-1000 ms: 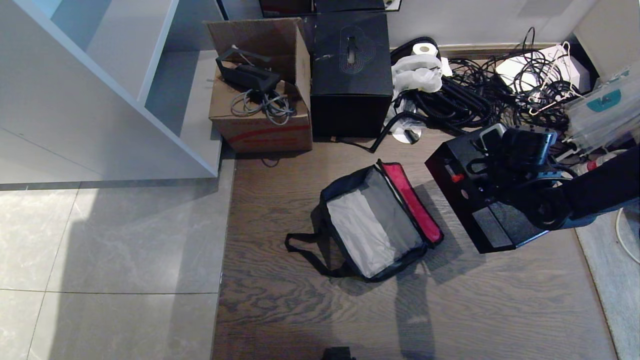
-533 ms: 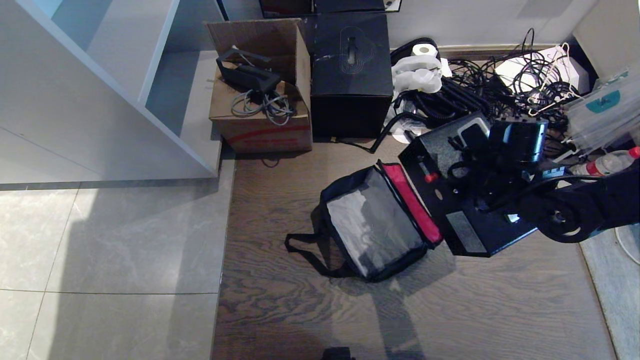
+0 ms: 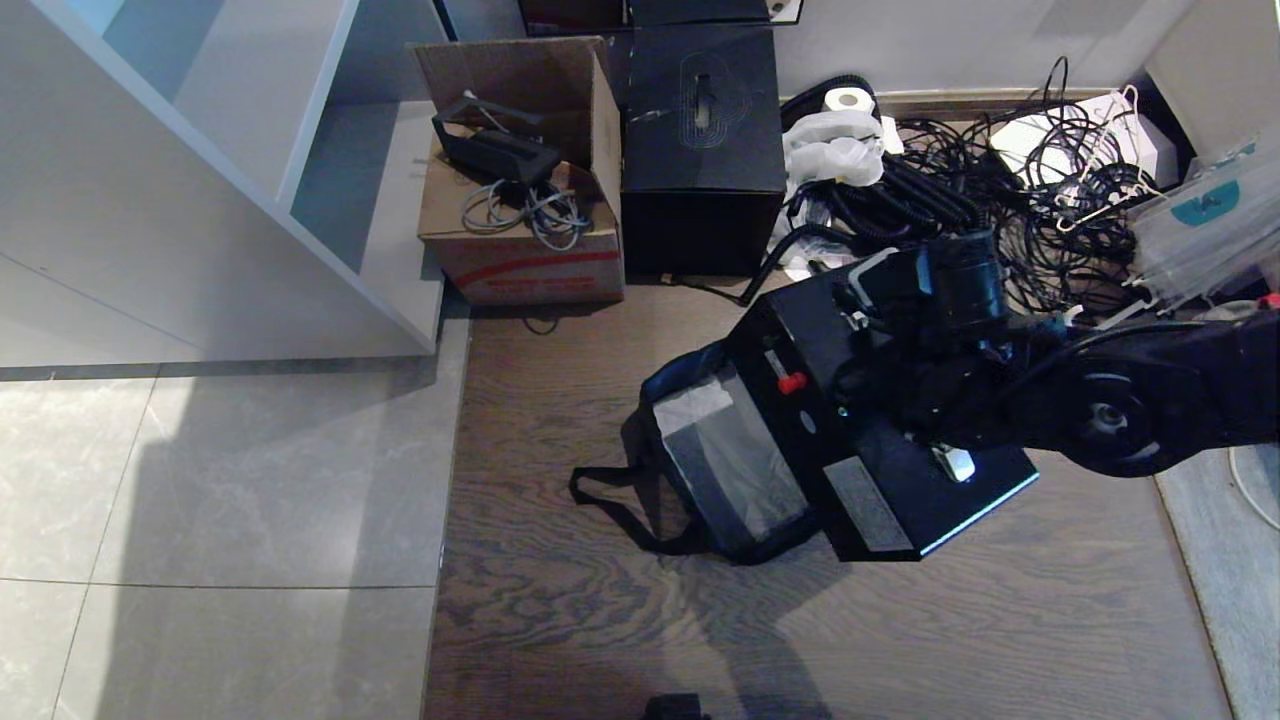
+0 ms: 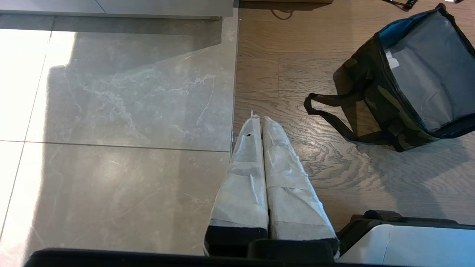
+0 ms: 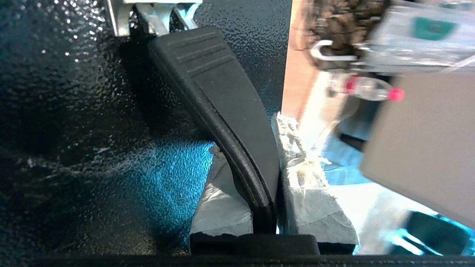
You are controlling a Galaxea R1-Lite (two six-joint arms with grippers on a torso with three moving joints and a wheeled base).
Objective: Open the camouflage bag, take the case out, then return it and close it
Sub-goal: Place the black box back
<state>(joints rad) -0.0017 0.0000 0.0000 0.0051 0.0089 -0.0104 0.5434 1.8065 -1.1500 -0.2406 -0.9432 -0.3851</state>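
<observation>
Dark wood flooring meets grey tile, with a cardboard carton (image 3: 520,215) and a tangle of cables (image 3: 1000,190) along the wall at the top of the frame. The camouflage bag (image 3: 700,450) lies unzipped at centre frame, lining showing. My right gripper (image 5: 261,174) pinches the case's handle (image 5: 219,111), carrying the case (image 3: 860,420) over the bag's right half. I judge removal done; lowering it in and zipping remain. My left gripper (image 4: 261,148), fingers pressed together, hangs idle.
</observation>
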